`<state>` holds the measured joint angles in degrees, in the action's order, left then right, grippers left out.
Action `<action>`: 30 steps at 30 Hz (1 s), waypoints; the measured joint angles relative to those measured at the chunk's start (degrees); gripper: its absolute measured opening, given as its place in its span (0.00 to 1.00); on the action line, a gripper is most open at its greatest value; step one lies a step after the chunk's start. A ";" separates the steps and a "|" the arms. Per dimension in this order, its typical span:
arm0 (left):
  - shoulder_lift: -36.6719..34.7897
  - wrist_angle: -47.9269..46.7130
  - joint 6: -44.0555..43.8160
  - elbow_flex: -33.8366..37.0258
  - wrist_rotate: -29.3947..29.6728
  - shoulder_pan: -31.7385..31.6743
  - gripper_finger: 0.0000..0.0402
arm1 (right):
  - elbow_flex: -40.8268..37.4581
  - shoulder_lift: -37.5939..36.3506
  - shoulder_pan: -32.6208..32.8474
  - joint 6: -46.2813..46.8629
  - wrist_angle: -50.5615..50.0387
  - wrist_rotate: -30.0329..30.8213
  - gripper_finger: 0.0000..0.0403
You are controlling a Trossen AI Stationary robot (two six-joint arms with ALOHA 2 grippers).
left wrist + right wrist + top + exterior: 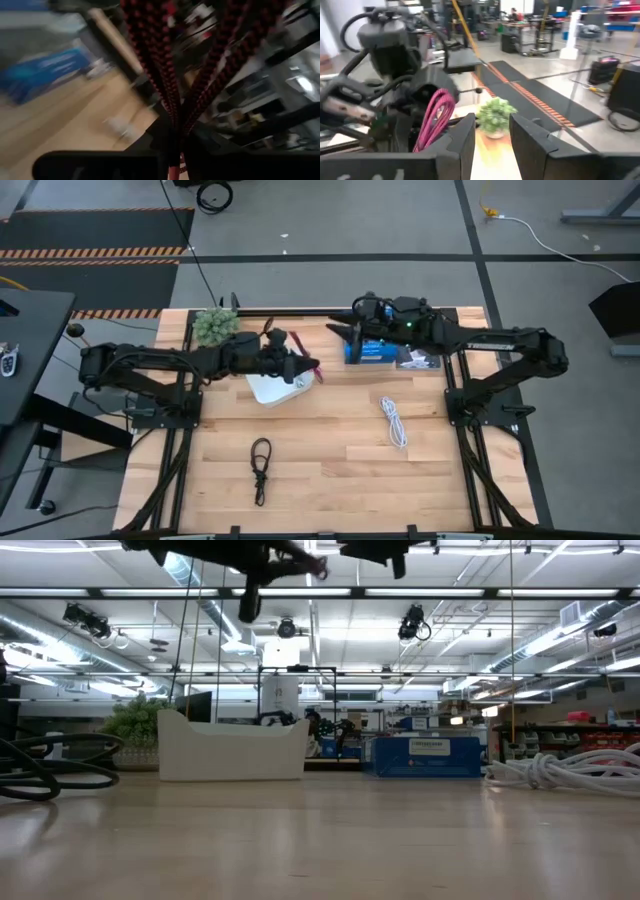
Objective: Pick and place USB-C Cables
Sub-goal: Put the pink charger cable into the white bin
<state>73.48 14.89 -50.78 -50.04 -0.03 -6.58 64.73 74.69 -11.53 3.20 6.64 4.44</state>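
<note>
Table: a light wooden top that fills the lower middle of the high view, with dark frame rails down both sides.
Left arm: reaches from the left edge of the high view toward the centre, and its gripper hangs above the white tray.
Right arm: comes in from the right edge, and its gripper hangs over the upper middle of the table, just left of the blue box.
White tray: an open white bin in the upper middle of the table, partly under the left gripper; in the low view it stands left of centre.
Blue box: a blue retail box on the upper part of the table, right of the tray.
Plant: a small green plant at the table's upper left corner.
Left gripper: clamped on the dark red cable, raised clear of the table.
Right gripper: its fingers stand apart with nothing between them.
Dark red cable: held in the left gripper, its braided strands fanning out from the fingers in the left wrist view.
White cable: lies loosely coiled on the right middle of the table.
Black cable: lies in a long loop on the lower left of the table, well apart from the white one.
</note>
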 joint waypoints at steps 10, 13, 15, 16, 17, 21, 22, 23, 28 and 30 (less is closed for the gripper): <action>-0.10 -19.92 -0.96 0.06 -0.52 -2.88 0.10 | 0.00 -1.72 1.31 0.18 -0.38 0.60 0.31; -0.10 -24.60 1.56 0.05 -0.89 -4.09 0.10 | 0.00 -1.65 2.53 0.18 0.15 0.55 0.31; -0.10 -28.10 3.51 0.07 -1.86 -4.79 0.09 | 0.00 -1.65 3.28 0.20 0.51 0.57 0.31; -0.10 -29.42 4.74 0.07 -2.41 -5.11 0.09 | 0.00 -1.65 3.55 0.20 0.57 0.57 0.31; -0.10 -30.47 5.44 0.07 -2.76 -5.42 0.08 | 0.00 -1.65 3.77 0.22 0.55 0.58 0.31; -0.10 -33.16 8.57 -0.17 -2.95 -6.55 0.08 | 0.00 -1.63 4.09 1.58 0.33 1.84 0.31; -0.10 -35.17 9.63 -0.90 -2.91 -6.86 0.09 | 0.00 -1.63 4.09 1.69 0.08 1.99 0.31; -0.04 -37.42 10.89 -1.88 -2.89 -7.07 0.09 | 0.00 -1.63 4.09 1.70 -0.19 2.01 0.31; 3.24 -49.81 17.06 -8.60 -2.54 -8.21 0.08 | 0.00 -1.61 4.11 1.66 -0.58 1.97 0.31; 5.04 -52.96 19.03 -11.21 -2.53 -8.58 0.08 | 0.00 -1.60 4.11 1.62 -1.33 1.97 0.31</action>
<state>78.53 -38.07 -31.76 -61.25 -2.56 -15.16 64.73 73.08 -7.43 4.82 5.31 6.42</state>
